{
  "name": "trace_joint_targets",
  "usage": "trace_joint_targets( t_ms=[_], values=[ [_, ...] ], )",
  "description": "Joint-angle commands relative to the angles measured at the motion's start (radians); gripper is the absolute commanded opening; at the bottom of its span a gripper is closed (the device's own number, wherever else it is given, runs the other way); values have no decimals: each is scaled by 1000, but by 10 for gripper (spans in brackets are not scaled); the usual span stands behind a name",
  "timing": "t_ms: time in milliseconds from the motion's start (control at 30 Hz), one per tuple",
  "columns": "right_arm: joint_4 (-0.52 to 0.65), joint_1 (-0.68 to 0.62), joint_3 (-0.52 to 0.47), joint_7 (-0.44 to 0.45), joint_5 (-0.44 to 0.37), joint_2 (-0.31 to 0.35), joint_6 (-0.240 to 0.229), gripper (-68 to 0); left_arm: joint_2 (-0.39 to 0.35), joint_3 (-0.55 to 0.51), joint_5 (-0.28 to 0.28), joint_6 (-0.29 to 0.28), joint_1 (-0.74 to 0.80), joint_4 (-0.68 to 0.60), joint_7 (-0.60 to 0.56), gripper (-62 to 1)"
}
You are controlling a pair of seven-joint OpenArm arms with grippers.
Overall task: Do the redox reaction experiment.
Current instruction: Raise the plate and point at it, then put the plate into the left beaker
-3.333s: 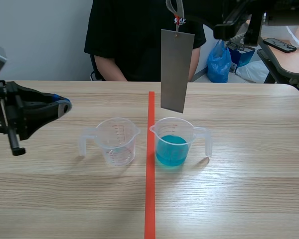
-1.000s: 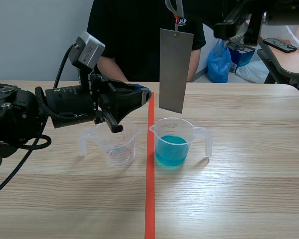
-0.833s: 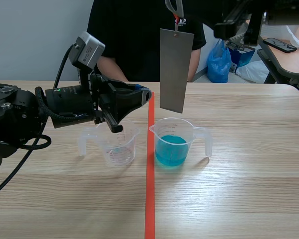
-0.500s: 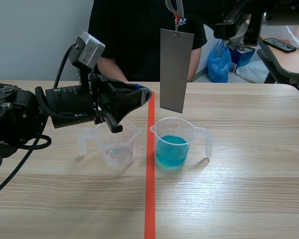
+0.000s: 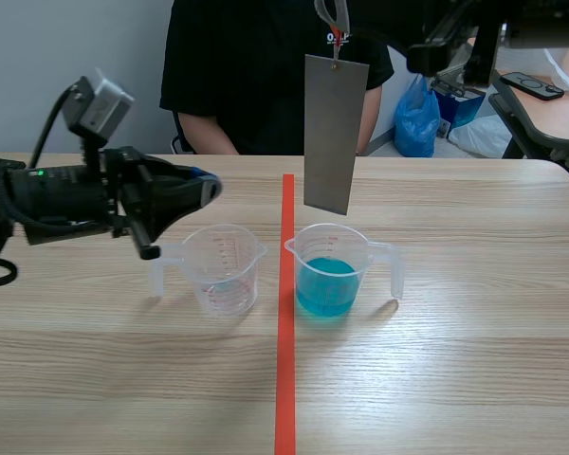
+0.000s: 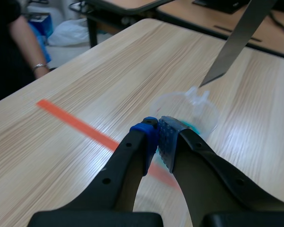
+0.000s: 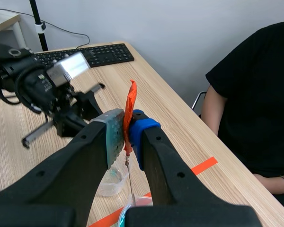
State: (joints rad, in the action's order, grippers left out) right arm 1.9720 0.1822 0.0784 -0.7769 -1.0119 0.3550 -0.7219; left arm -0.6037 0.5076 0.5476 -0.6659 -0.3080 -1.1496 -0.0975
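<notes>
In the scene view the left gripper (image 5: pixel 209 188) is hovering left of centre, above and to the left of the clear beaker (image 5: pixel 225 270), with its fingers pressed together on nothing. The plate (image 5: pixel 334 133) is hanging upright in the upper middle, its lower edge staying above the blue beaker (image 5: pixel 330 272), clear of the liquid. An orange tag (image 5: pixel 337 38) is showing at its top. The beakers are standing on the table (image 5: pixel 474 313), one on each side of the tape (image 5: pixel 285 379). A person (image 5: pixel 256 66) is sitting behind.

In the left wrist view the fingers are meeting tip to tip. The blue beaker is sitting just ahead of them, and the plate's corner is hanging over it.

In the right wrist view the right gripper (image 7: pixel 128 126) is pinching the tag, with the plate dangling edge-on beneath. A keyboard (image 7: pixel 92 54) is lying beyond.
</notes>
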Motion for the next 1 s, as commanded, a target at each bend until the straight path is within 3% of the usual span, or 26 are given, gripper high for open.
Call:
trace_joint_targets(
  t_ms=[0,267,533,733,967],
  values=[
    [6,12,-6,13,-14,8,-1,-660,-56,-44,11,6,47,-14,-43,-577],
    [6,12,-6,13,-14,8,-1,-660,-244,-288,10,29,397,-14,-187,-577],
    [6,18,-5,16,-13,5,-1,-660,-248,-564,-5,127,815,-14,-338,-577],
    [6,21,-5,17,-13,1,-1,-660,-142,-722,-197,265,1067,-15,-552,-577],
    [6,66,36,16,-6,-15,-1,-660,21,-831,-439,453,1272,-18,-786,-577]
  ],
)
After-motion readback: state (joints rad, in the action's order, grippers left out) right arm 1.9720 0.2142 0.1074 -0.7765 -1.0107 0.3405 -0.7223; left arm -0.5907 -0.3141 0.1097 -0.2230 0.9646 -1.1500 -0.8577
